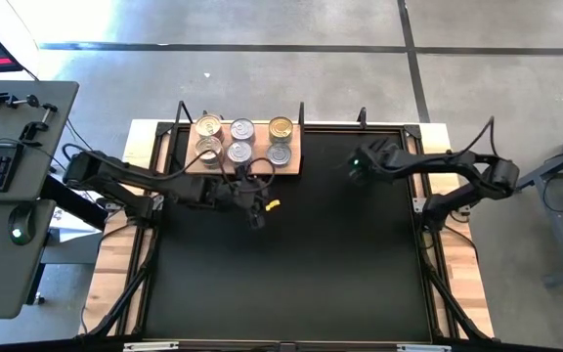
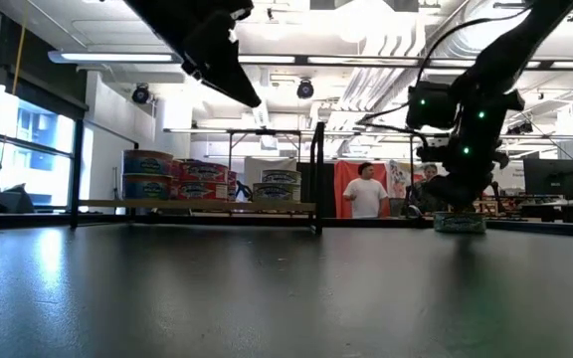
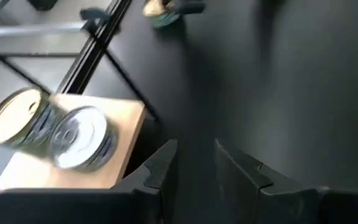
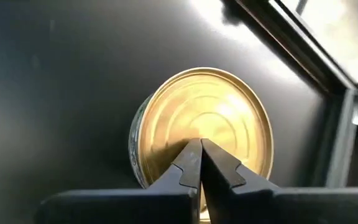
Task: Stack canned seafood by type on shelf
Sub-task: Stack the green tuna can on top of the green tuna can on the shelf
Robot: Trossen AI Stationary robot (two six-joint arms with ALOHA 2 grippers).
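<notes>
While shut, right jaws [image 4: 200,163] hover over gold-lidded can [image 4: 204,124].

Both arms are dark, built of slim black links joined by bulkier rounded joints, with thin black cables looping alongside them. The right arm's wrist housing carries small green indicator lights. The left gripper [image 3: 194,168] ends in two matte black fingers [image 3: 157,171] with stepped, angular inner faces that taper to blunt tips. The right gripper [image 4: 200,149] has the same black, notched fingers [image 4: 188,165] mounted on a broad black crossbar.
</notes>
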